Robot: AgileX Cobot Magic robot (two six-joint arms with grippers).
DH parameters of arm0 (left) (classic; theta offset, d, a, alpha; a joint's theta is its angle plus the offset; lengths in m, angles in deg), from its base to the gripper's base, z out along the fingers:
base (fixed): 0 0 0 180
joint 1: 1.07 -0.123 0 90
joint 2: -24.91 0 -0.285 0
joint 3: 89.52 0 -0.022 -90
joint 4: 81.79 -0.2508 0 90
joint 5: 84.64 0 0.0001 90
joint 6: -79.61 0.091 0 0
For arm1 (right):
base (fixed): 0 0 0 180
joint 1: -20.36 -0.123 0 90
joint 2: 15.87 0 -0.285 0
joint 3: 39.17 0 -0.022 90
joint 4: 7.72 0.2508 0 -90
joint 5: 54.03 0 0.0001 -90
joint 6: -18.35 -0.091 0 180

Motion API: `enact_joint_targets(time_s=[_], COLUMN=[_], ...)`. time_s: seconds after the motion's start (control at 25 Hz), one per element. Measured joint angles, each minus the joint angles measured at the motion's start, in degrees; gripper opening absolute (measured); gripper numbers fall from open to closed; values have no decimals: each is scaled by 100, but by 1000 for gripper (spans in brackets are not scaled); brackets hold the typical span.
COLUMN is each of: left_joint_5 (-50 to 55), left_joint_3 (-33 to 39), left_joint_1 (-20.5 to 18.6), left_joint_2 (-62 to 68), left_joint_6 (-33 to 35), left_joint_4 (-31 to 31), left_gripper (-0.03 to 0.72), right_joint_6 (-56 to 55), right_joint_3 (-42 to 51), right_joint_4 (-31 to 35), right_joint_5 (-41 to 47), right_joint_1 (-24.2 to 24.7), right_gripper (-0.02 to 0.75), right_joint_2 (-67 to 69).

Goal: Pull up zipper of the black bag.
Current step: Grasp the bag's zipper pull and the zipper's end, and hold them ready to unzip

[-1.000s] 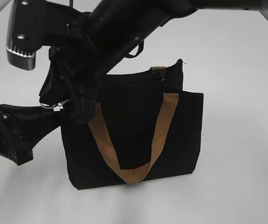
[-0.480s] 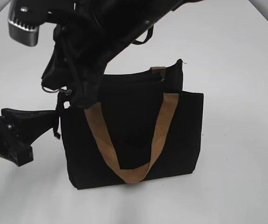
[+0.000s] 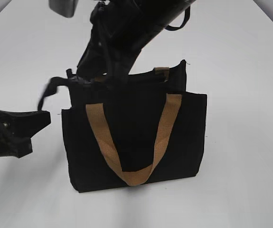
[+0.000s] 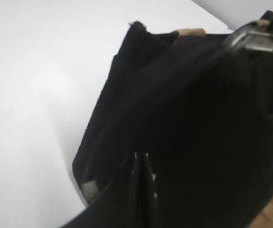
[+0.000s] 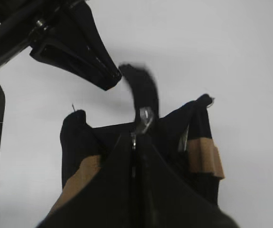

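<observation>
In the exterior view, the black bag [image 3: 136, 137] is seen standing upright on the white table [image 3: 240, 71], its long axis running left to right, tan handle [image 3: 129, 142] draped down the near face. The right gripper [image 3: 96, 71] is lowered onto the bag's top left corner, while the left gripper [image 3: 24, 121] is parked just left of the bag, apart from it; it is shut. A blurred black strap [image 3: 51, 90] is flung out to the left. In the left wrist view, the zipper [image 4: 257, 40] is glimpsed at the far top edge, silver slider against black cloth. In the right wrist view, the zipper [image 5: 143, 121] is pinched between closed fingers [image 5: 122, 156], tab pointing away. The slider is still near the bag's left end, so most of the pull remains.
</observation>
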Motion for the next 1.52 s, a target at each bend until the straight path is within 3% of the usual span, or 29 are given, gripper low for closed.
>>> enact_joint_targets(time_s=[0.52,0.64,0.8,0.88,1.0,1.12,1.24,1.32,1.44,1.52], left_joint_5=[-41,-282,-588,-635,-746,-814,-814,-814,-812,-806], left_joint_3=[0,0,0,0,-47,-222,-441,-570,-631,-631], left_joint_1=[0,0,0,0,0,0,0,0,0,0], left_joint_2=[0,0,0,25,188,474,868,1094,1257,1228], left_joint_6=[0,0,0,76,193,242,254,258,258,258], left_joint_4=[252,-4,-215,-86,-140,-242,-354,-506,-627,-654], left_gripper=[10,128,429,491,510,508,459,383,164,62], right_joint_6=[-312,-312,-317,-317,-317,-317,-317,-317,-317,-317], right_joint_3=[0,0,0,0,0,0,0,0,0,0], right_joint_4=[-27,-27,-27,-27,-27,-27,-27,-27,-27,-27], right_joint_5=[277,281,288,288,295,296,307,312,312,312], right_joint_1=[107,107,107,107,107,107,107,107,107,107], right_gripper=[-1,-1,-1,-1,-1,-1,-1,-1,-1,-1], right_joint_2=[0,0,0,0,0,0,0,0,0,0])
